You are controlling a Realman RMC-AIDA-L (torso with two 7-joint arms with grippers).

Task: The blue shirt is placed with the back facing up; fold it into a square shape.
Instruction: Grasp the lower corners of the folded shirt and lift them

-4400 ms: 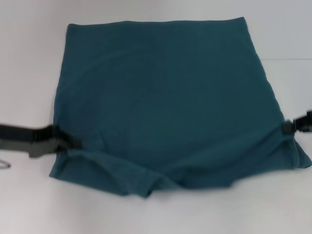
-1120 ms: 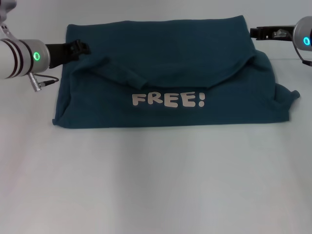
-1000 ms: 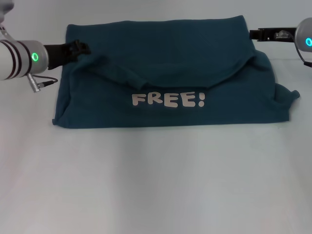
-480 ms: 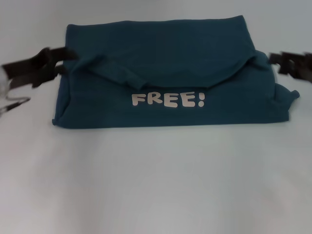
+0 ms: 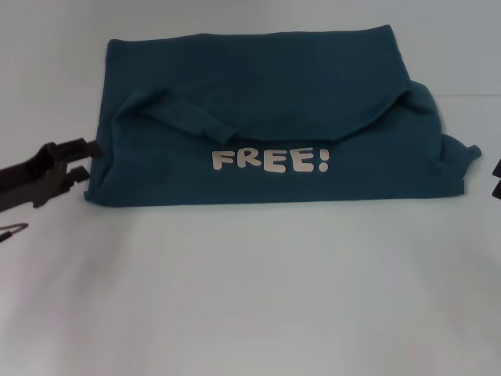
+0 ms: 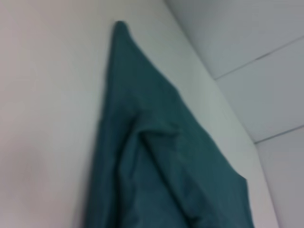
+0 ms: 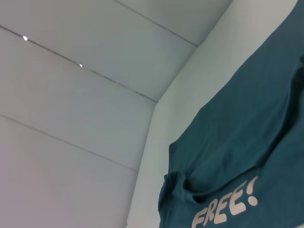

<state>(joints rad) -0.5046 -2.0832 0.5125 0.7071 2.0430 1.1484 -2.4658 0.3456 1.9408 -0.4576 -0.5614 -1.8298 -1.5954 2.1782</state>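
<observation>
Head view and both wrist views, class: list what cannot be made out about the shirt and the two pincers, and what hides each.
- Right pincer: cut off by the head view's right edge, so open or shut is unknown; absent from its wrist view.
- Left pincer: blurred in the head view beside the shirt's left edge; contact unclear.
- Dark teal-blue cotton T-shirt: folded-under layers and sleeves hidden by its own top layer with the white "FREE!" lettering.
- White table: surface beneath the shirt hidden.
</observation>
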